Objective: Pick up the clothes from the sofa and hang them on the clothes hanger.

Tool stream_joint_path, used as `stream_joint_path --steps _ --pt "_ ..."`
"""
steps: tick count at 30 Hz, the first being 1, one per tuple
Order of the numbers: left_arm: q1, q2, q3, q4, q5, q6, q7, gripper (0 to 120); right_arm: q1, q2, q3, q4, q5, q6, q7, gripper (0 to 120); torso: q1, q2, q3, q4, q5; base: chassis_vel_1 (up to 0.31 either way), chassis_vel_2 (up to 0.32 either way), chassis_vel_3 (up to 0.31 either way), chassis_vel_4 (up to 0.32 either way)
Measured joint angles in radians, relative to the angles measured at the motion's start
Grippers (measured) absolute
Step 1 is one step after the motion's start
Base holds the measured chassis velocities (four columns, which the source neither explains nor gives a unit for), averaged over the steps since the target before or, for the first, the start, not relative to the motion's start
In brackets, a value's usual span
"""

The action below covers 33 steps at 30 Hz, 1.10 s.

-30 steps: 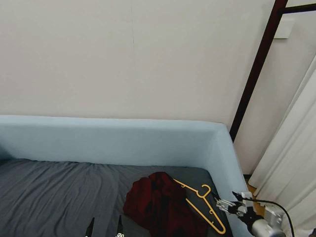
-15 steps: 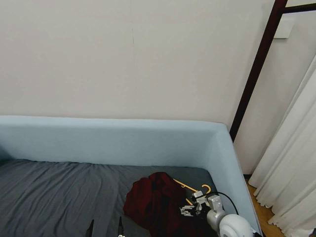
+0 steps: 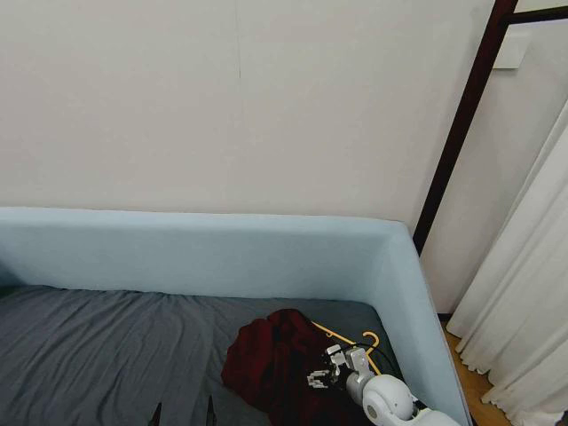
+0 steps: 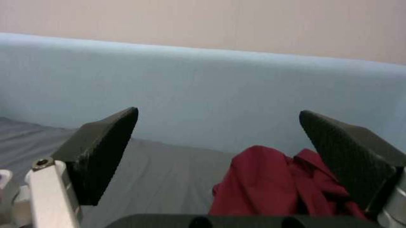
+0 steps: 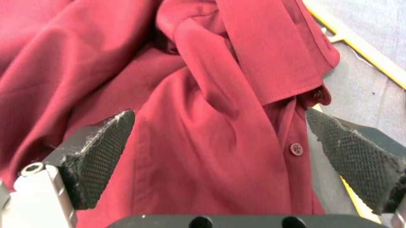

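Sofa: light blue padded sofa (image 3: 204, 253) with a dark grey fabric seat (image 3: 98, 342), standing against a plain pale wall. Its right armrest closes off the right end of the seat.
Clothing: dark red button-up shirt (image 3: 275, 359) lying crumpled on the grey seat at the right end, near the armrest. The right wrist view shows its collar, its front strip and one small button up close.
Hanger: yellow plastic clothes hanger (image 3: 368, 342) lying on the seat, touching the shirt's right edge. Its hook shows between the shirt and the armrest, and part of its frame is hidden under cloth and arm.
Right gripper (image 3: 321, 373): low over the right side of the shirt. Its black textured fingers (image 5: 98, 152) are spread wide and grasp nothing, with the collar and button strip lying between them. Whether they touch the cloth cannot be told.
Left gripper (image 3: 183, 413): at the lower edge of the head view, over bare grey seat, left of the shirt and apart from it. Its fingers (image 4: 101, 147) are spread with nothing between them.
Surroundings: dark brown upright post (image 3: 461, 124) beyond the armrest, and white curtain (image 3: 524, 293) at the far right.
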Motion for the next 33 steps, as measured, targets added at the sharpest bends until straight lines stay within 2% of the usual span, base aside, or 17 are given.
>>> stream_joint_path --steps 2,5,8,9,12,14,18,19,22,24,28,33 --pt "0.012 0.016 -0.001 -0.012 -0.004 0.001 0.002 100 0.012 0.0 -0.005 -0.015 0.008 0.0 -0.007 100 0.0 0.0 0.0 -0.0001 -0.0015 0.0 0.0 0.0 0.0" --pt "0.019 0.031 -0.009 -0.018 -0.008 0.001 0.006 100 0.022 0.0 -0.01 -0.026 0.014 -0.002 -0.012 100 0.0 0.0 0.0 0.0 -0.0014 0.0 0.0 0.0 0.0" --pt "0.028 0.061 -0.047 -0.03 -0.041 0.004 0.006 100 0.048 0.018 -0.018 -0.067 0.063 -0.023 -0.019 86 0.0 0.0 0.0 0.0 0.0007 0.0 0.0 0.0 0.0" --pt "0.028 0.061 -0.047 -0.03 -0.041 0.004 0.006 100 0.048 0.018 -0.018 -0.067 0.063 -0.023 -0.019 86 0.0 0.0 0.0 0.0 0.0007 0.0 0.0 0.0 0.0" --pt "0.029 0.064 -0.054 -0.031 -0.055 0.013 0.007 100 0.04 0.033 -0.018 -0.099 0.082 -0.032 -0.01 70 0.0 0.0 0.0 -0.0001 0.0012 0.0 0.0 0.0 0.0" --pt "0.029 0.066 -0.055 -0.031 -0.057 0.015 0.007 100 0.037 0.035 -0.016 -0.102 0.083 -0.032 -0.01 67 0.0 0.0 0.0 -0.0001 0.0013 0.0 0.0 0.0 0.0" --pt "0.021 0.071 -0.064 -0.031 -0.064 0.019 0.007 100 0.031 0.036 -0.011 -0.107 0.095 -0.03 -0.004 47 0.0 0.0 0.0 -0.0001 0.0014 0.0 0.0 0.0 0.0" --pt "0.021 0.071 -0.064 -0.031 -0.064 0.019 0.007 100 0.031 0.036 -0.011 -0.107 0.095 -0.03 -0.004 47 0.0 0.0 0.0 -0.0001 0.0014 0.0 0.0 0.0 0.0" --pt "0.02 0.069 -0.063 -0.029 -0.065 0.019 0.007 100 0.03 0.028 -0.018 -0.094 0.1 -0.026 0.001 34 0.0 0.0 0.0 -0.0001 0.0014 0.0 0.0 0.0 0.0" --pt "0.019 0.068 -0.062 -0.029 -0.065 0.019 0.007 100 0.03 0.027 -0.019 -0.092 0.1 -0.025 0.003 32 0.0 0.0 0.0 -0.0001 0.0014 0.0 0.0 0.0 0.0" --pt "0.016 0.067 -0.06 -0.027 -0.065 0.019 0.005 100 0.024 0.024 -0.015 -0.077 0.1 -0.017 0.016 11 0.0 0.0 0.0 -0.0001 0.0016 0.0 0.0 0.0 0.0" --pt "0.013 0.066 -0.058 -0.025 -0.066 0.019 0.005 100 0.011 0.011 -0.008 -0.05 0.1 -0.009 0.038 0 0.0 0.0 0.0 -0.0001 0.0015 0.0 0.0 0.0 0.0"
